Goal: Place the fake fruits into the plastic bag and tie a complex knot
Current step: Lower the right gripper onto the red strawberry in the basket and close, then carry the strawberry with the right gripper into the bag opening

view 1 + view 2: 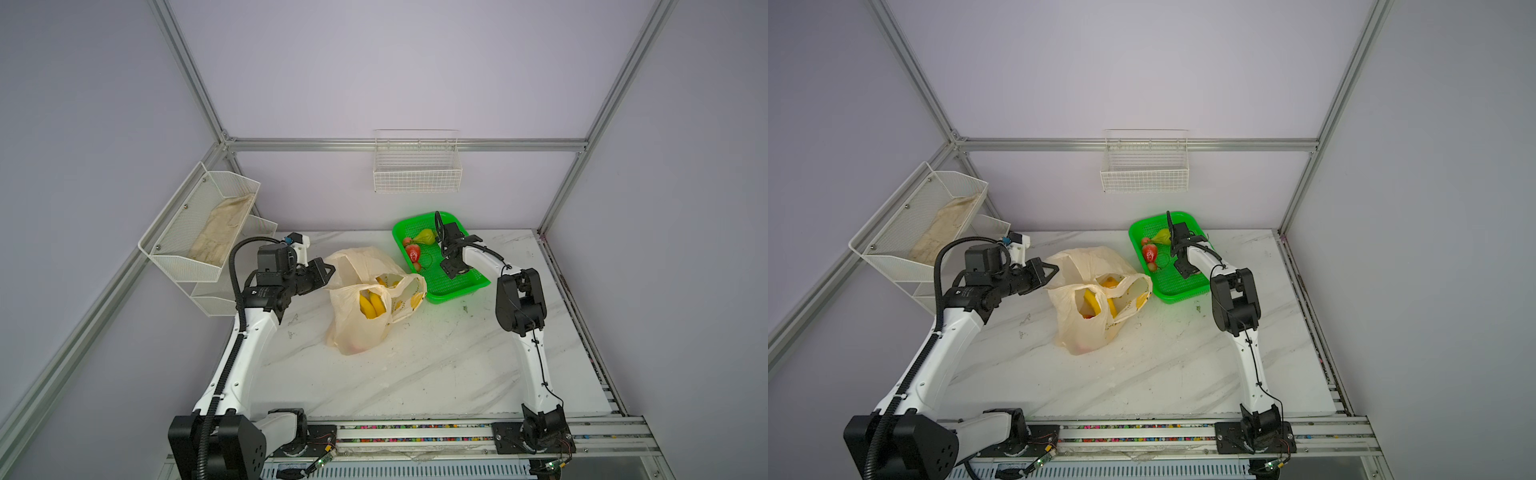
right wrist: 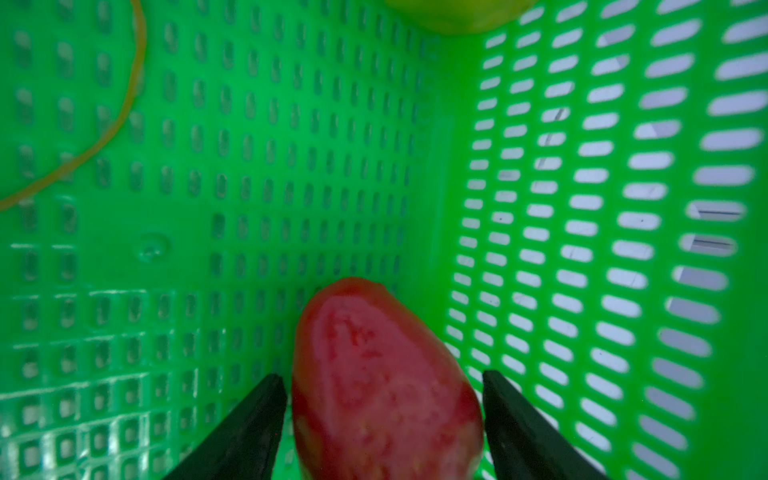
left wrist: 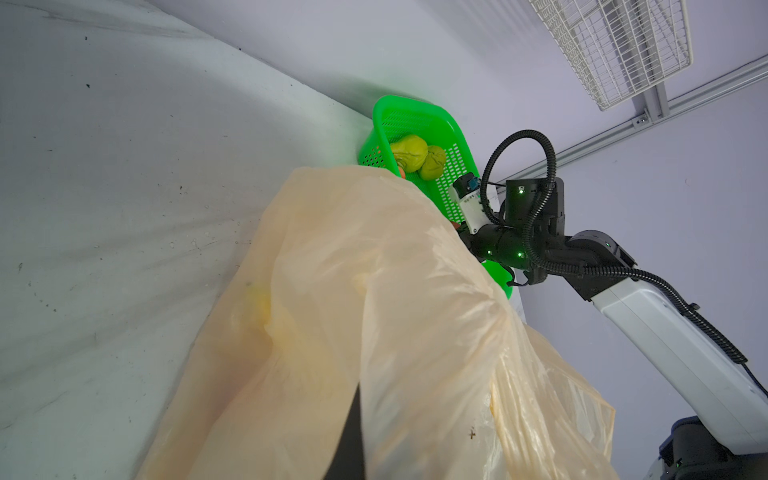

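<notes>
My right gripper is down inside the green basket, and a red strawberry lies squarely between its two black fingers. The fruit's long axis runs straight out ahead of the fingers, in line with them, with its narrow tip pointing away from my wrist and its fat end back toward my palm. The jaws stand open, one finger close on each flank of the berry. There is a sliver of gap on one side, and on the other I cannot tell whether the finger touches. Nothing is gripped yet. The basket's slotted wall rises just beside one finger, so I judge that the squeeze must come straight across the fruit's width. A green pear sits well ahead of the fingertips, past the berry's tip.

This arm is the farther one from the top cameras. In both top views it reaches forward with the elbow high and the wrist folded steeply down into the basket.

My left gripper is clamped shut on the rim of the plastic bag, with the forearm raised high. It holds the mouth open toward the basket, with the yellow bananas already inside. The bag lies well apart from my right fingers, off to their side.
</notes>
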`<control>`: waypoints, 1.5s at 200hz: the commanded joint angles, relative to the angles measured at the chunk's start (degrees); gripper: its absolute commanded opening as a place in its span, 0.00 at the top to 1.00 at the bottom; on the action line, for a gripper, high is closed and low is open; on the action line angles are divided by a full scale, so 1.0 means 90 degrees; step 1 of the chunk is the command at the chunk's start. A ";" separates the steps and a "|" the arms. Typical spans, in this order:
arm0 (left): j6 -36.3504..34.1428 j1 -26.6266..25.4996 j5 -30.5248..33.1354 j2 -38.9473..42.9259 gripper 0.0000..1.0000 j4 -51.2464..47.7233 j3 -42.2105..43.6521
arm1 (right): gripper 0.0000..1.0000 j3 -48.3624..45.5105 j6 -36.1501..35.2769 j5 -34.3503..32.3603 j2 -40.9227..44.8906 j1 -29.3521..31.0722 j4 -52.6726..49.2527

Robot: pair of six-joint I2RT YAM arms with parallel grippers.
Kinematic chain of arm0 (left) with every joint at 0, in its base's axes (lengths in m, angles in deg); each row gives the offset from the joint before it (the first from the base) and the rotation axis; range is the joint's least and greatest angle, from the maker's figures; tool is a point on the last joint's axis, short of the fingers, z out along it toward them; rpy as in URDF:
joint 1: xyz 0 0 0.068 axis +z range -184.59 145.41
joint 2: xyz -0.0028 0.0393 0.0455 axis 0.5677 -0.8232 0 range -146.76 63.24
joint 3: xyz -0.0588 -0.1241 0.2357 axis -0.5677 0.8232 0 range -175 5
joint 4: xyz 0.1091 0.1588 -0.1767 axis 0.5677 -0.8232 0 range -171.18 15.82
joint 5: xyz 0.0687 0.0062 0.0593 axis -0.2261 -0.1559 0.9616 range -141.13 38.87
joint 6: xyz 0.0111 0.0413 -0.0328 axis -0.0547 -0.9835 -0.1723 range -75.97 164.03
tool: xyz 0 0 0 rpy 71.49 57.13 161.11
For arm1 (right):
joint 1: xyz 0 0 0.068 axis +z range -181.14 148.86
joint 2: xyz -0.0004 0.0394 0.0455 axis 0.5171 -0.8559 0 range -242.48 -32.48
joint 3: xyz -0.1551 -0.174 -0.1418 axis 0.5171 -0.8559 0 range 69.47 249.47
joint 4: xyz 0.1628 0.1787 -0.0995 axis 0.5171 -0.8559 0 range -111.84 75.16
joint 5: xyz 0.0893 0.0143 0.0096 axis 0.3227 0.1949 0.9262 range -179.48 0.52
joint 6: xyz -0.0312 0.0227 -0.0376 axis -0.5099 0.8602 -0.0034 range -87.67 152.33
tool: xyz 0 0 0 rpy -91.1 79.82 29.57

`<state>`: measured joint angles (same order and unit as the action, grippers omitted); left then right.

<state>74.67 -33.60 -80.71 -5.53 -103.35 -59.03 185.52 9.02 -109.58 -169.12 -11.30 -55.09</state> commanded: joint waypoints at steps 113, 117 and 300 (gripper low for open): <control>-0.0083 -0.0003 0.0025 0.0112 1.00 0.0279 0.0000 | 0.54 0.0504 0.0297 0.1159 0.0080 -0.0151 -0.0814; -0.0083 0.0002 0.0025 0.0112 1.00 0.0274 0.0002 | 0.54 0.0504 0.0296 0.1255 0.0149 -0.0157 -0.0798; 0.0080 -0.0008 -0.0101 0.0132 1.00 0.0311 -0.0075 | 0.61 -0.5742 0.2383 0.5156 0.7337 0.1545 0.2622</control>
<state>74.93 -33.60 -80.82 -5.53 -102.50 -59.03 134.42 31.01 -64.86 -101.43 -2.01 -32.20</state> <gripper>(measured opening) 0.047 0.624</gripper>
